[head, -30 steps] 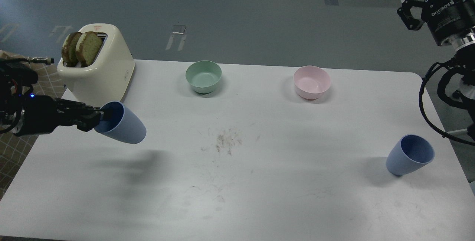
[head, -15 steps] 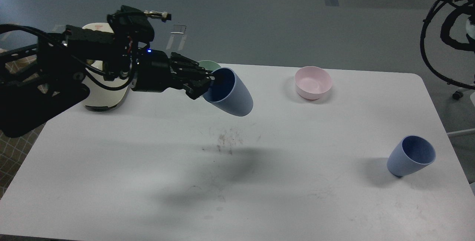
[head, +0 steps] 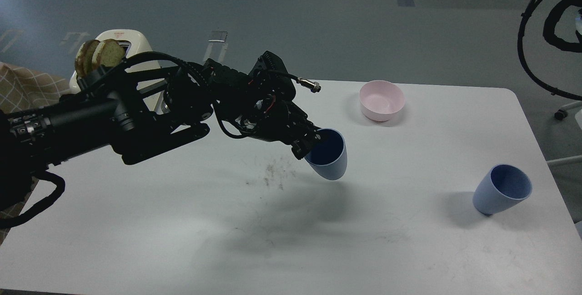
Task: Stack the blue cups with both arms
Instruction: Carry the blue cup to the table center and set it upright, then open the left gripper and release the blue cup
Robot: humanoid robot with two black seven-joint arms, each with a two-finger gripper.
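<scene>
My left gripper (head: 313,142) is shut on the rim of a pale blue cup (head: 329,158) and holds it above the middle of the white table (head: 182,222), mouth up and tilted toward me. The second blue cup (head: 502,190) stands on the table near the right edge, well to the right of the held cup. Only cables of my right arm (head: 543,36) show at the top right; its gripper is out of view.
A pink bowl (head: 382,99) stands at the back, right of centre. A cream toaster (head: 132,47) with bread slices (head: 97,56) stands at the back left, partly behind my left arm. The mint green bowl is hidden behind the arm. Crumbs (head: 277,172) lie mid-table.
My left arm has swung from the left side to the table's middle, carrying the blue cup rightward. The right gripper has lifted out of view at the top right.
</scene>
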